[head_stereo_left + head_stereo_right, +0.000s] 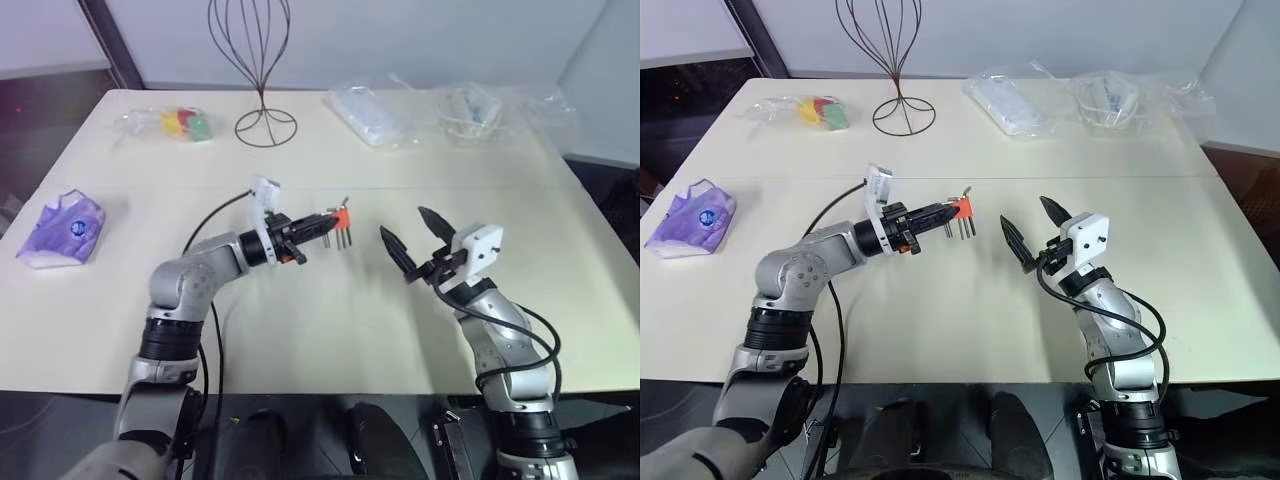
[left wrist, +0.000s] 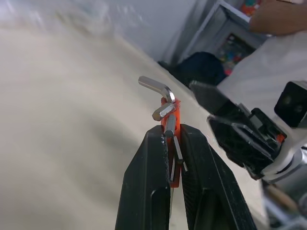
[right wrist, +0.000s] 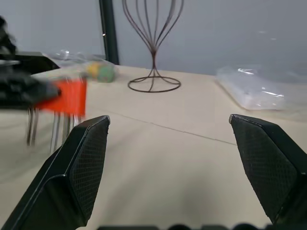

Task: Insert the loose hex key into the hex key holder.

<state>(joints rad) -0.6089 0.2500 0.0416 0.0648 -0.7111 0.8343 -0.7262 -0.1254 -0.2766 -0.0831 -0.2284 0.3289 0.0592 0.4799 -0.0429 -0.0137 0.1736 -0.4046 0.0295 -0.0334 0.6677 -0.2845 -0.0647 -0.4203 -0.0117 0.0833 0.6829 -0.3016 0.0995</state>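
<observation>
Hex key holder held aloft as open pincer stood empty

The left pincer [image 1: 318, 231] pinched the red hex key holder [image 1: 341, 218] above the bench [image 1: 330, 320], keys hanging below it. One bent key [image 2: 156, 85] stood out past the pincer's tips, apparently the loose hex key, already seated. The right pincer [image 1: 415, 235], spread wide and empty, stood just beside the holder; only setting down seemed left.

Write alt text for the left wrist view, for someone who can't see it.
The left gripper has its black jaws shut on the red-orange hex key holder, from which grey metal keys stick out, held above a beige table. Beside it is the right gripper.
</observation>
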